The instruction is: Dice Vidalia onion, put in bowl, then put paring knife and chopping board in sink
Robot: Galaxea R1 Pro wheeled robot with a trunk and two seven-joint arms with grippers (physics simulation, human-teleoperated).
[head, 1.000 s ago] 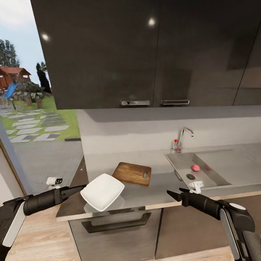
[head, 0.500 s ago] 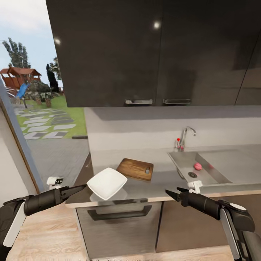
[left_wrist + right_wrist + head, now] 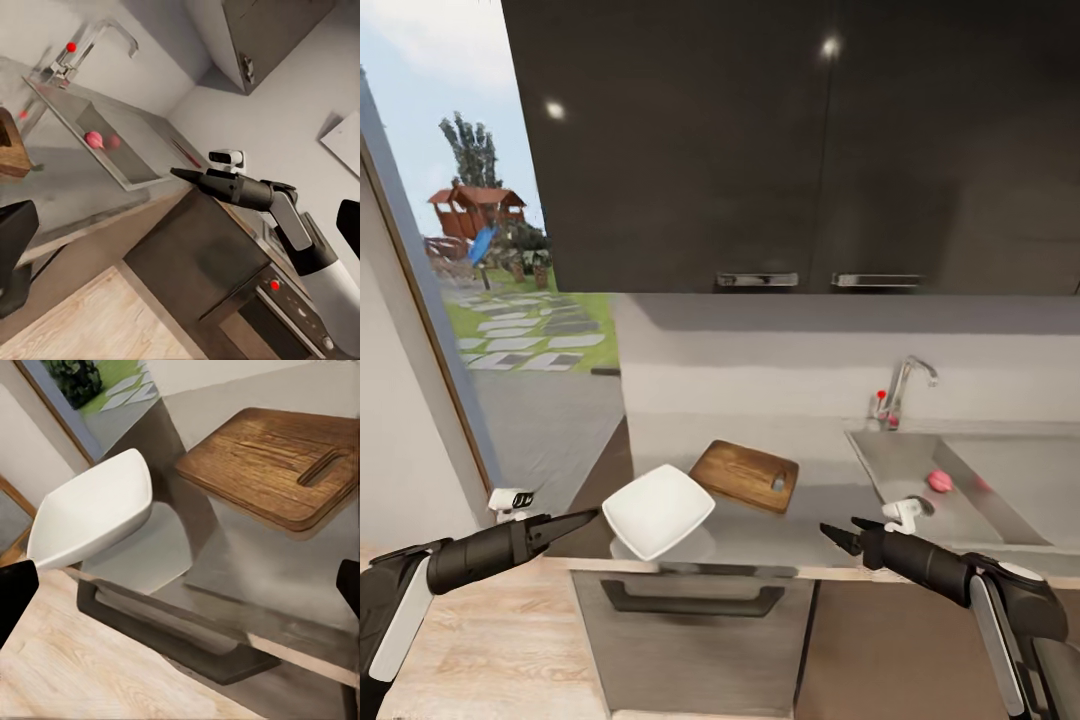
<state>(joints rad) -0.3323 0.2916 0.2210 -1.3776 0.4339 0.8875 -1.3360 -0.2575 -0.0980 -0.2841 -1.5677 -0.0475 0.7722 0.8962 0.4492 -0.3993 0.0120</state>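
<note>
So far nothing of the task is done, as I judge it. My left fingers (image 3: 585,518) hang off the counter's left end, spread wide open and holding nothing. Just past them the bowl (image 3: 658,510) sits empty at the front of the counter (image 3: 760,535), and the board (image 3: 745,476) lies bare just behind and right of it, slot hole toward the sink. I cannot pick out the knife anywhere. My right fingers (image 3: 835,537) hover over the counter's front edge, right of the board, also wide open and empty. Farther right, the onion (image 3: 938,481) lies in the sink (image 3: 890,455) as a small pink ball, below the tap (image 3: 905,385).

Everything is left: lifting the onion out, dicing it, filling the bowl, then putting knife and board in the sink.

Against the earlier frames, the whole picture has slid: the window wall now fills more of the left side, and the sink has drifted toward the right edge. That is my base and head moving, not the things. Both arms keep the same pose before me.
</note>
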